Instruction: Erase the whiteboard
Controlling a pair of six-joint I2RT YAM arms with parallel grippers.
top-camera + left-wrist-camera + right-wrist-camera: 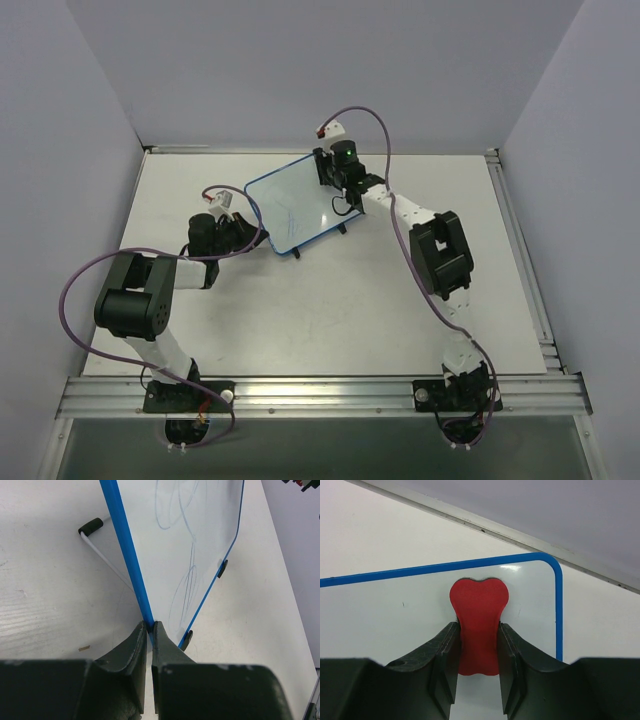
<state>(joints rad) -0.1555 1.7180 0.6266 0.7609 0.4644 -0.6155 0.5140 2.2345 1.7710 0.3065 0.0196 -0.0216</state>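
Top view: whiteboard (290,208) sits tilted on the bench (330,310), between both claws. Left claw (250,230) is at its left edge, right claw (328,172) at its far right corner.

Left wrist: left claw pinched together on the board's thin blue rim. Board face runs ahead and right of the claw, with faint blue scribbles (187,587) that can't be read as words. Black foot (91,526) ahead-left, on the bench.

Right wrist: right claw clamped on a red eraser (479,600), which lies against the board face just inside the rounded corner ahead-right. No label visible.
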